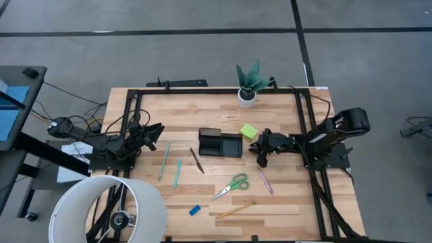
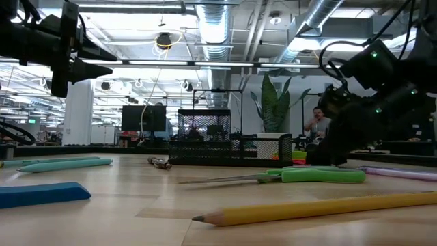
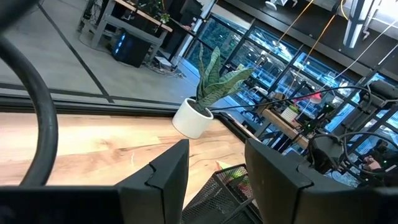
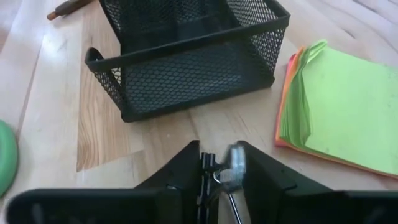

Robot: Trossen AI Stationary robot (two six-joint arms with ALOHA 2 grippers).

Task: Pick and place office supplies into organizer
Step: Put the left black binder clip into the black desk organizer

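Observation:
The black mesh organizer (image 1: pixel 219 143) stands mid-table. My right gripper (image 4: pixel 219 155) is low at the table just right of it, shut on a tiny black clip (image 4: pixel 206 167). Beside the gripper lies the lime-green sticky-note pad (image 4: pixel 342 106). Flat on the wood nearer the front lie the green-handled scissors (image 1: pixel 231 185), a pink pen (image 1: pixel 265 181), a yellow pencil (image 1: pixel 235 210) and a blue eraser (image 1: pixel 195 210). Two teal pens (image 1: pixel 170 165) and a brown pen (image 1: pixel 196 160) lie left of the organizer. My left gripper (image 1: pixel 152 131) hangs open above the table's left side, holding nothing. My right gripper pinches the small black clip between its two fingers; the clip's silver wire handle (image 4: pixel 235 163) shows against one finger. The fingers slant down from the table's right side. I cannot tell whether the clip rests on the wood or is clear of it.
A potted plant in a white pot (image 1: pixel 248 94) stands at the far edge behind the pad. A black frame rail (image 1: pixel 216 90) runs round the tabletop. Bare wood lies between the organizer and the scissors. A white lampshade (image 1: pixel 111 209) overhangs the near left corner.

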